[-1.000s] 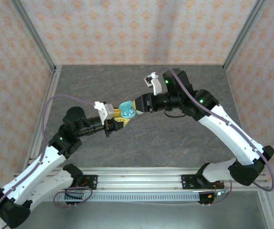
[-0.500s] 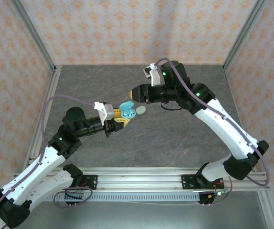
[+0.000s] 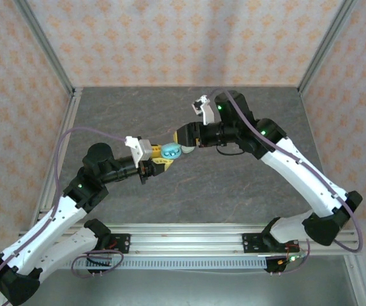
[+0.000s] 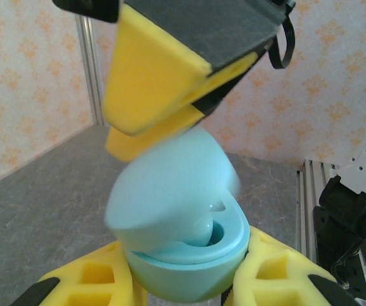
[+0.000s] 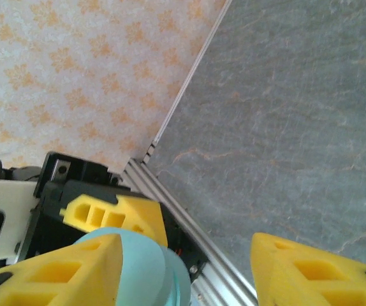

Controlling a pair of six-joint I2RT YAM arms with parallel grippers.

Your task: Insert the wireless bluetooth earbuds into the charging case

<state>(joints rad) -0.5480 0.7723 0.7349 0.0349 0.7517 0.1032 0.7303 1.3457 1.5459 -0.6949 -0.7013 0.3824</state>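
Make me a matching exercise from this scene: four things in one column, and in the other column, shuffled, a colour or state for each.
Things:
1. charging case
2. left gripper
3. right gripper
4. table

Colours and states:
A. fingers apart, nothing between them
B. dark grey, veined
C. light teal, half open
D. shut on the charging case

Pairs: 1-C, 2-D, 3-A, 4-B
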